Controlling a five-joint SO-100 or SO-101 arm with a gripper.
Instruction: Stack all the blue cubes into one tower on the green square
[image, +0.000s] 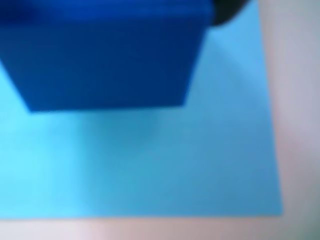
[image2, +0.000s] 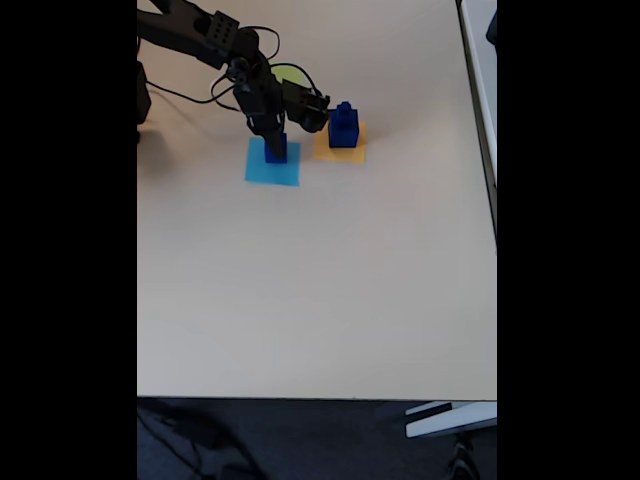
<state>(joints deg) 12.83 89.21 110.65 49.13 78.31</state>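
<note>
In the fixed view my gripper (image2: 272, 146) reaches straight down onto a dark-blue cube (image2: 279, 152) and is shut on it, at the far edge of the flat light-blue square (image2: 272, 170). The wrist view shows that cube (image: 105, 55) close up at the top, over the light-blue square (image: 165, 165), with a black finger (image: 227, 11) at its upper right corner. Whether the cube rests on the square or hangs just above it is unclear. To the right, a small stepped stack of blue cubes (image2: 343, 126) stands on the orange-yellow square (image2: 340, 151). The green square (image2: 291, 72) peeks out behind the arm.
The arm (image2: 200, 35) and its cables come in from the top left of the beige table (image2: 320, 280). The table's right edge runs along a pale strip (image2: 482, 100), and its near edge drops to a dark floor.
</note>
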